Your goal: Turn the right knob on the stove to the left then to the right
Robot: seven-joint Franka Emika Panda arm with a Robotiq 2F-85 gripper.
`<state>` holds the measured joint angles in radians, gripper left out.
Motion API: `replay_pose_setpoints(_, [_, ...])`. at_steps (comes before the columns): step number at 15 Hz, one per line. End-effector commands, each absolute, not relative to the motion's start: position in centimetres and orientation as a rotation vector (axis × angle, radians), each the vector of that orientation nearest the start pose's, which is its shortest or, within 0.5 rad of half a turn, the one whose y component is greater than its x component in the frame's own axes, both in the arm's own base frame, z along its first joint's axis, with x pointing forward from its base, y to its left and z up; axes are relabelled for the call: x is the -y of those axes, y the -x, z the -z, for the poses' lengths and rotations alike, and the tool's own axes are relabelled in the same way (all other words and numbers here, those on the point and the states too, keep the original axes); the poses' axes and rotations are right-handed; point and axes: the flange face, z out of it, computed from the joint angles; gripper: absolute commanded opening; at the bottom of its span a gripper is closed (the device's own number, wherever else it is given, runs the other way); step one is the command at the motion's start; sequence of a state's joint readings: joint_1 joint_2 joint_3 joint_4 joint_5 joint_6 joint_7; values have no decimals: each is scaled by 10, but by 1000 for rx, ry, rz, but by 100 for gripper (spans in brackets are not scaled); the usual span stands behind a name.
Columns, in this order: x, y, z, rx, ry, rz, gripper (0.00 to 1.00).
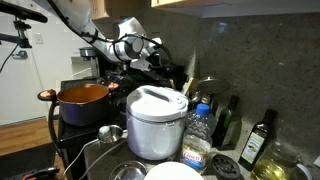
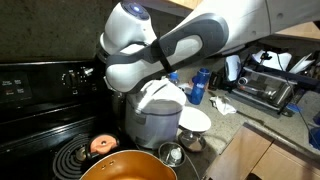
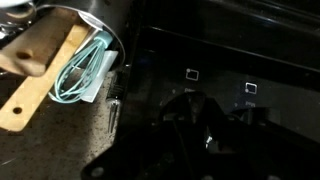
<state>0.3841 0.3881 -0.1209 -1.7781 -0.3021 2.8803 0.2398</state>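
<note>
The black stove stands at the left, and its raised rear panel carries knobs. In an exterior view the stove lies behind an orange pot. My gripper is up at the rear panel's right end. In the wrist view the dark gripper is close against the panel, under white knob markings. A knob seems to sit between the fingers. It is too dark to tell whether the fingers grip it. In an exterior view my arm hides the gripper.
An orange pot sits on the cooktop and also shows in an exterior view. A white rice cooker stands beside the stove. A utensil holder with a wooden spatula and a teal whisk is right of the panel. Bottles line the counter.
</note>
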Motion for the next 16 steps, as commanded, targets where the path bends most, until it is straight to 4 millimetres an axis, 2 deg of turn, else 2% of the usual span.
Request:
replay_pose_setpoints(1, [-245,-680,-401,618,2956,1115,6])
replay_pose_setpoints(9, [-255,-678,-401,780,3060,1056,6])
replay_pose_setpoints(16, [-260,-677,-399,852,3110,1053,6])
